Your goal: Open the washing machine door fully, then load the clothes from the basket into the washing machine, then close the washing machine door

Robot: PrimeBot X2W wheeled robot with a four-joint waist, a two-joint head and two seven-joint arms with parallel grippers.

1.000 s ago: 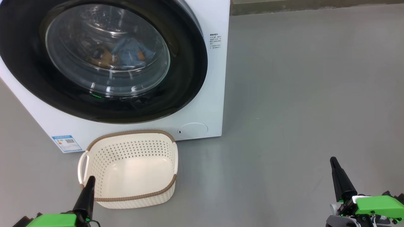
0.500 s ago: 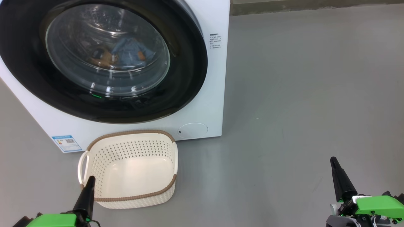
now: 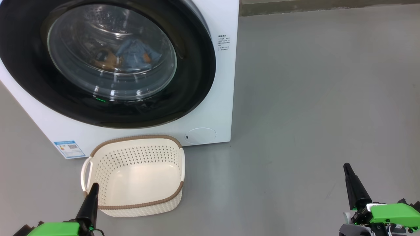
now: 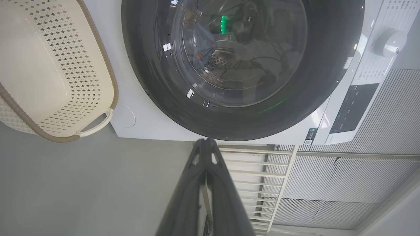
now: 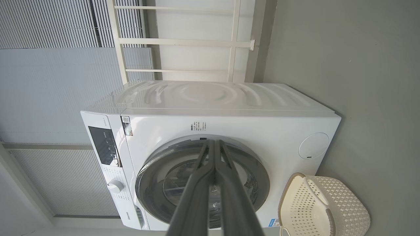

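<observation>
grey floor (image 3: 311,98) holds washing machine (image 3: 226,98), basket (image 3: 137,209); left fingers (image 4: 188,196), right fingers (image 5: 200,196) clenched empty.

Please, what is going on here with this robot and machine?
Nothing is being handled right now. The washing machine door is shut, with the clothes visible inside. The basket stands empty on the floor before the washing machine. The left gripper and right gripper are shut, holding nothing, away from the door.

Door (image 3: 197,82) cut off top/left; clothes (image 3: 134,54) dim, shape unclear; sticker (image 3: 69,149) txt unreadable.
</observation>
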